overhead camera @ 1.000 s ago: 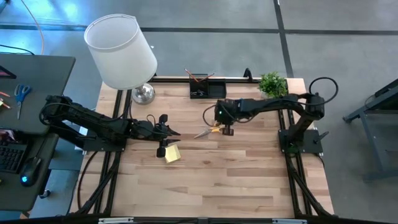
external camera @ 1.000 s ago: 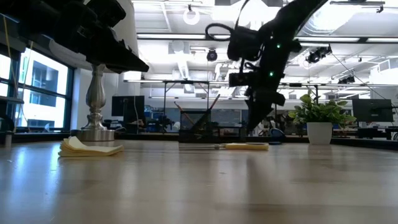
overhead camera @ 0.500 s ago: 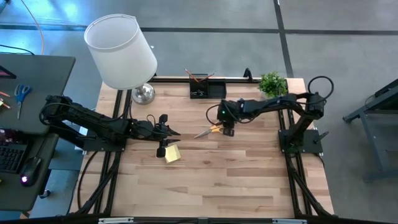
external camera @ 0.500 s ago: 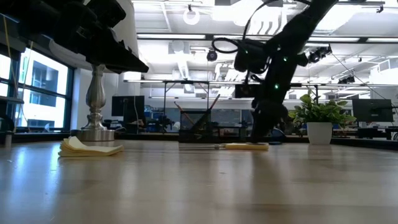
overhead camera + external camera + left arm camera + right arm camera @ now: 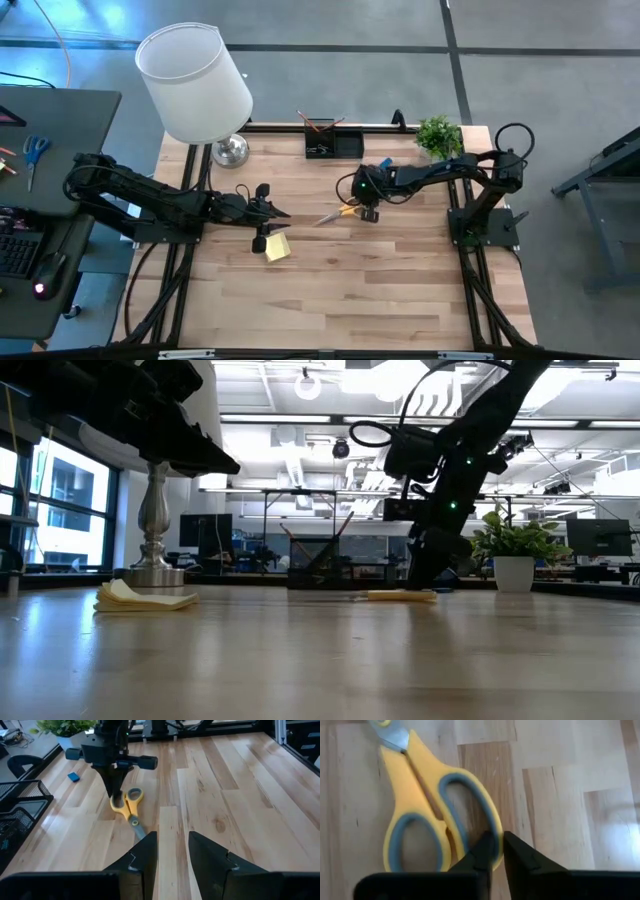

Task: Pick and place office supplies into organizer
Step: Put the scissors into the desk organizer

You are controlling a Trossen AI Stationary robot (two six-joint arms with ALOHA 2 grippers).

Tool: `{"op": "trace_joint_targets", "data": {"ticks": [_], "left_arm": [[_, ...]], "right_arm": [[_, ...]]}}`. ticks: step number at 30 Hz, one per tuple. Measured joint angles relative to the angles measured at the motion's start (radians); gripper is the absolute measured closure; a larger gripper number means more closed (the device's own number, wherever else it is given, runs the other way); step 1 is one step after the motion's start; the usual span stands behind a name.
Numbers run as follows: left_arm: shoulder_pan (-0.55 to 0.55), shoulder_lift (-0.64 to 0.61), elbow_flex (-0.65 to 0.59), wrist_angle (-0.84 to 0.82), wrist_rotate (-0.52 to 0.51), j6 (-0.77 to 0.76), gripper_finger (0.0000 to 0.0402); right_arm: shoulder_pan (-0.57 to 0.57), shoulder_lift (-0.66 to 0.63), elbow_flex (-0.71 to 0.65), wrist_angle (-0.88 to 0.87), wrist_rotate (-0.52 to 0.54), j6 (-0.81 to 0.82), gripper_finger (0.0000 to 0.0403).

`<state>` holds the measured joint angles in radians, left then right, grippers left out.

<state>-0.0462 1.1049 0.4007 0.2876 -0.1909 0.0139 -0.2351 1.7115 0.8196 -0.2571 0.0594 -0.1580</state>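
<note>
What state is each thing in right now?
Scissors: blades closed, flat on the table.
Right tool: shut on a scissors handle loop.
Left tool: open, empty.
Sticky notes: on the table, top sheets curled.
Organizer: upright, pencils inside.
Eraser: on the table.

From my station I saw the wooden table (image 5: pixel 400 290) lit evenly, its planks running across the high view. At the far left corner stood a lamp with a white lampshade (image 5: pixel 195 82) and a shiny metal base (image 5: pixel 230 151); in the low view its silver stem (image 5: pixel 153 510) rose at the left. A small green plant (image 5: pixel 438 134) in a white pot (image 5: pixel 514 573) sat at the far right. Off the table to the left, a dark desk (image 5: pixel 60 120) carried blue-handled scissors (image 5: pixel 35 152).
</note>
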Motion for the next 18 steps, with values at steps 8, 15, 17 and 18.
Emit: {"op": "trace_joint_targets", "data": {"ticks": [8, 15, 17, 18], "left_arm": [[0.0, 0.0, 0.0, 0.017, 0.001, -0.001, 0.0302], [0.0, 0.0, 0.016, 0.011, 0.026, -0.012, 0.0302], [0.0, 0.0, 0.044, -0.024, 0.027, -0.029, 0.0302], [0.001, 0.0, 0.058, -0.045, 0.027, -0.037, 0.0302]], "right_arm": [[0.007, -0.002, 0.003, 0.002, 0.005, 0.002, 0.0396], [0.049, 0.005, 0.186, -0.256, 0.137, -0.037, 0.0399], [0.074, 0.003, 0.261, -0.353, 0.203, -0.049, 0.04], [0.087, 0.003, 0.293, -0.399, 0.233, -0.052, 0.04]]}}
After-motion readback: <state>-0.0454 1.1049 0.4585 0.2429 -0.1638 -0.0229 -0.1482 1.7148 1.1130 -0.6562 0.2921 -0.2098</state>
